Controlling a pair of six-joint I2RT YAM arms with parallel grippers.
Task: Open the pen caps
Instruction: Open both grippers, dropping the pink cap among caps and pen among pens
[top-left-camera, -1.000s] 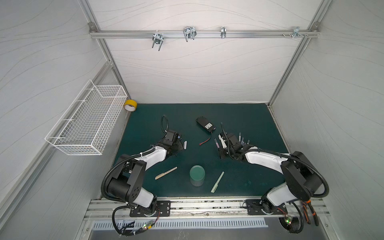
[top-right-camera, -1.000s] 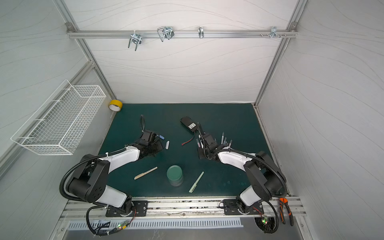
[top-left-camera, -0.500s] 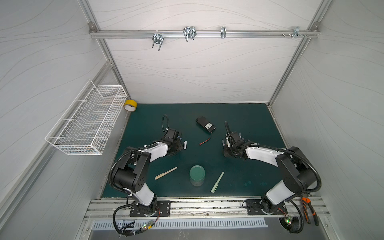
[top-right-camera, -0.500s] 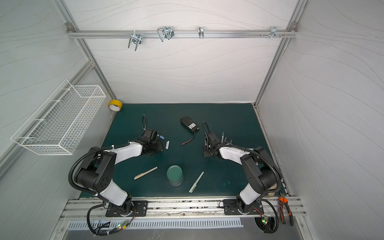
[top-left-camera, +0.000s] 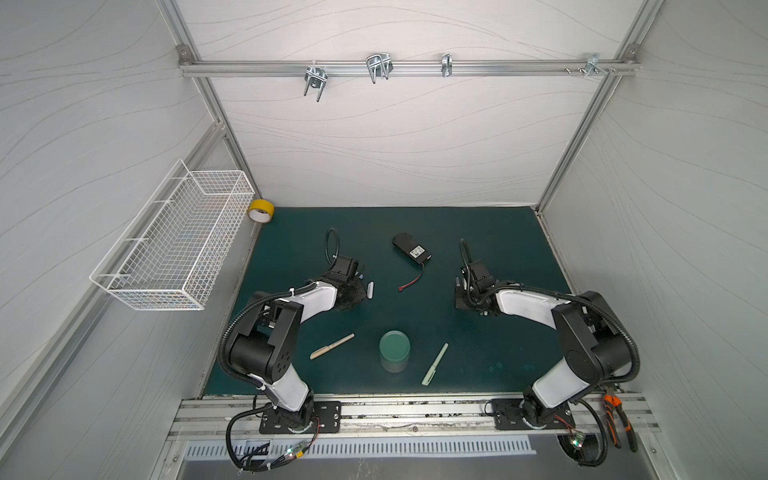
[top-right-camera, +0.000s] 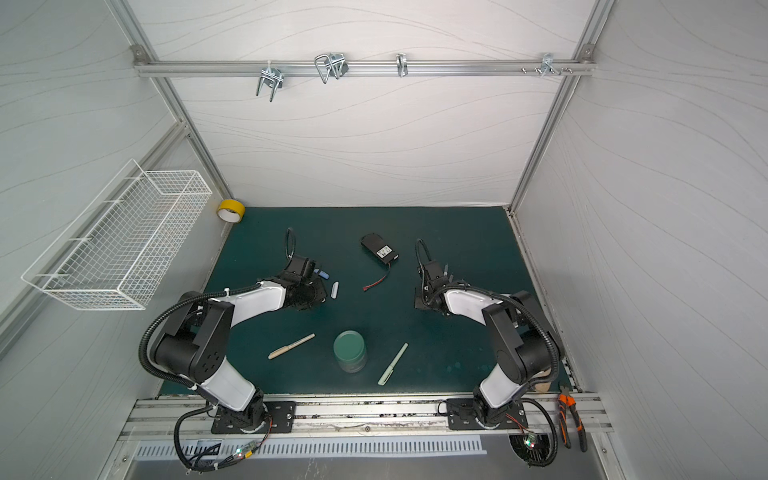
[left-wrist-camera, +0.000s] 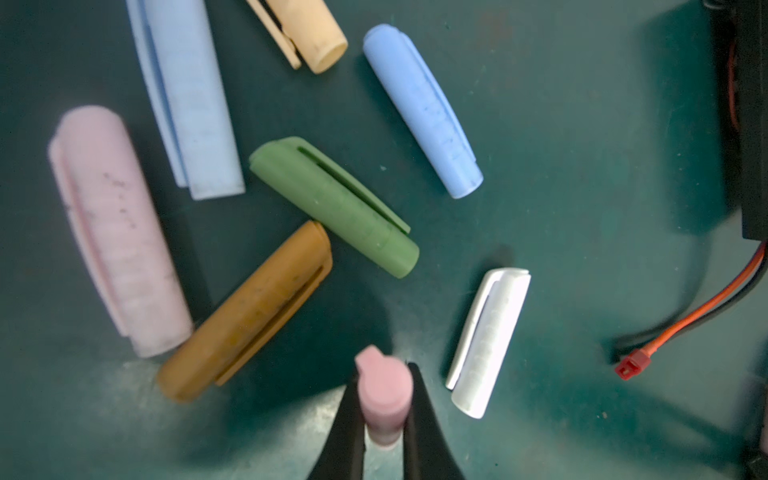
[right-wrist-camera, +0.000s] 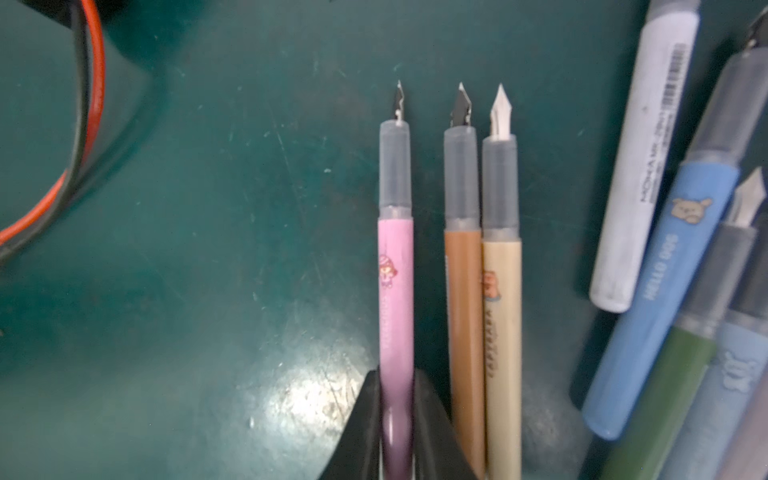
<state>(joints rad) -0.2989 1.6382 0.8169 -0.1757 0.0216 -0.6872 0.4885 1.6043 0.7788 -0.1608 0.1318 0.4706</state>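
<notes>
Most of the work looks done. The left tool (left-wrist-camera: 384, 370) is clenched on a pink cap (left-wrist-camera: 384, 395) at the cluster on the left of the bench (left-wrist-camera: 582, 208). Seven loose caps lie there: pale pink cap (left-wrist-camera: 116, 232), pale blue cap (left-wrist-camera: 191, 99), tan cap (left-wrist-camera: 311, 33), blue cap (left-wrist-camera: 424, 112), green cap (left-wrist-camera: 336, 208), ochre cap (left-wrist-camera: 245, 311) and white cap (left-wrist-camera: 488, 340). That makes eight caps off.

On the right, the pink pen (right-wrist-camera: 395, 291) lies bare-nibbed between the jaws of the right tool (right-wrist-camera: 397, 374). They sit close against its sides, but I cannot tell whether they pinch it. Beside it lie six more uncapped pens: brown pen (right-wrist-camera: 465, 311), beige pen (right-wrist-camera: 503, 324), white pen (right-wrist-camera: 640, 174), blue pen (right-wrist-camera: 665, 299), green pen (right-wrist-camera: 673, 374) and pale blue pen (right-wrist-camera: 723, 395). Another at the edge is too cropped to count.

Two pens seem left to do. A tan capped pen (top-left-camera: 331, 346) and a pale green capped pen (top-left-camera: 434, 364) lie near the front, either side of a green container (top-left-camera: 394, 348).
</notes>
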